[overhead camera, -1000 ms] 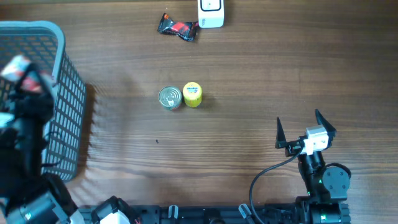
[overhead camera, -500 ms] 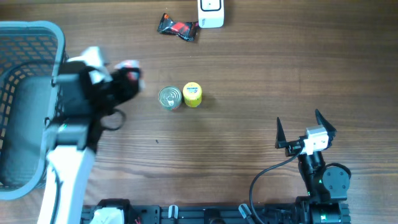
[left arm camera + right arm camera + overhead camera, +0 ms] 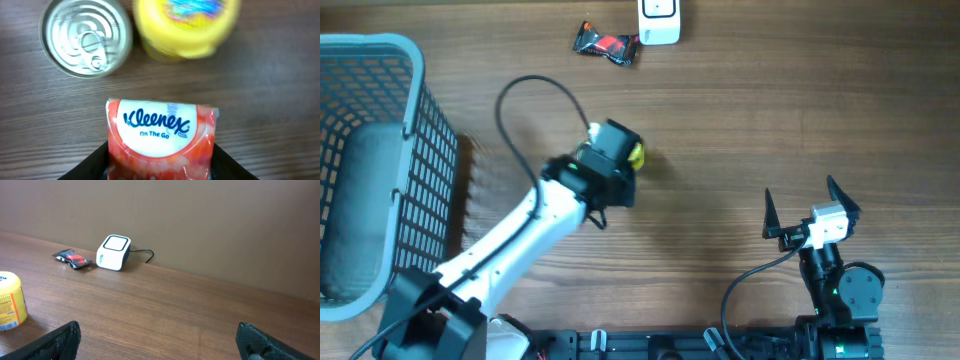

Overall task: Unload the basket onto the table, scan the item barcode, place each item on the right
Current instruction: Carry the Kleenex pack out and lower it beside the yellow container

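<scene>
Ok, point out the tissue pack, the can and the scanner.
tissue pack (image 3: 161,135): left wrist view, white label.
can (image 3: 86,37): left wrist view, lid centre.
scanner (image 3: 115,247): right wrist view, top face.

I count one basket (image 3: 415,130), one can (image 3: 86,37), one yellow jar (image 3: 186,25) and one tissue pack (image 3: 162,137). I also see just one wrapper (image 3: 606,43) and one scanner (image 3: 659,20).

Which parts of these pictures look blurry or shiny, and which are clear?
Left wrist view: the yellow jar is blurred, while the can and the tissue pack are sharp, and the can's lid shows bright glare. Overhead view: evenly lit and crisp, with a soft streaky shadow beside the basket. Right wrist view: the scanner and the wrapper are clear, with no glare.
</scene>
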### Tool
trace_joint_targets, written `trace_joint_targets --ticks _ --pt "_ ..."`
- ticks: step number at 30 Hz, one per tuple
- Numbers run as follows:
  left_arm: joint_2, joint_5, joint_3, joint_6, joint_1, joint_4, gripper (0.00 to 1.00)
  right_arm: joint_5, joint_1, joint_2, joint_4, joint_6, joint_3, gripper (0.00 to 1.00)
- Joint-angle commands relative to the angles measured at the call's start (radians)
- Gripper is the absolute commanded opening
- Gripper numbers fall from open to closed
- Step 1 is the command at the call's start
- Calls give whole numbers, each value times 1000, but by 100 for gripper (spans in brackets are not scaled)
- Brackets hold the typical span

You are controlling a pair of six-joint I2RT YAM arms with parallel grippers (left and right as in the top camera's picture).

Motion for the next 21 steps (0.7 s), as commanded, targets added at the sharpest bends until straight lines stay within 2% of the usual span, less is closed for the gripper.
trace_joint_targets --ticks 1,10,21 --pt "3 -126 8 26 -71 10 50 13 4 0 3 18 -1 100" --pt "34 -102 8 27 -89 222 49 13 4 0 3 18 -1 100" --pt "217 -22 8 38 -156 233 49 13 4 0 3 19 -1 100"
